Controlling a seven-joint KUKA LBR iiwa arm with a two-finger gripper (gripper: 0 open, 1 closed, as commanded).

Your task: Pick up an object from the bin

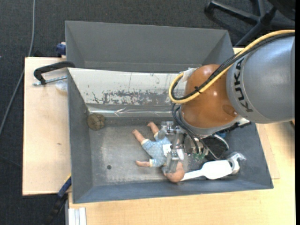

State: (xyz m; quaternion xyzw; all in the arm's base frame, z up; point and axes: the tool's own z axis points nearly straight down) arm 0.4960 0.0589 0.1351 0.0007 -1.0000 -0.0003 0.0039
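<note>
We see gripper (174,150) low over small plastic doll (152,149), pale blue dress, pink limbs splayed, 5 o'clock on grey metal bin (110,146) floor. Pincer state: we cannot tell. Smooth white scoop (213,170) at 4 o'clock; round brown disc (96,121) at 9.

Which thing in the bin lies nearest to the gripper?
The small plastic doll in a light-blue dress, right beside the gripper; the round brown disc lies far left.

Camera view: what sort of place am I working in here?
Likely a robotics lab's bin-picking station: a KUKA arm reaches into a grey metal bin holding a small doll, with dark carpet and an office-chair base beyond.
</note>
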